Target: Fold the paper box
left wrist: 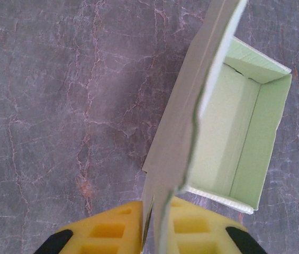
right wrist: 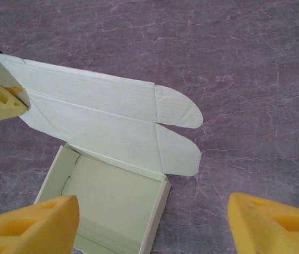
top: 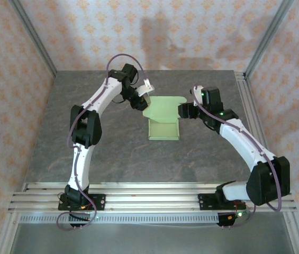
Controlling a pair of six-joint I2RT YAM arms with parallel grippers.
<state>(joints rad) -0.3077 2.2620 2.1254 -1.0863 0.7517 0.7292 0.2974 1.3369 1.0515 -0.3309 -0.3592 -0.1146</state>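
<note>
The paper box (top: 164,124) is pale green card in the middle of the table. Its tray (right wrist: 112,206) stands formed with low walls, and the lid panel (right wrist: 96,114) slopes up behind it. Two rounded flaps (right wrist: 178,151) stick out at the lid's right end. My left gripper (left wrist: 154,209) is shut on the lid's left edge, the thin card pinched between its yellow pads (left wrist: 112,225). In the overhead view the left gripper (top: 143,103) is at the box's far-left corner. My right gripper (right wrist: 152,211) is open beside the lid's right end, holding nothing, and the right gripper (top: 183,111) sits just right of the box.
The grey marbled tabletop (top: 101,152) spreads round the box. Aluminium rails (top: 149,193) run along the near edge by the arm bases. A metal rail (top: 247,106) lines the right side, and patterned walls enclose the back and sides.
</note>
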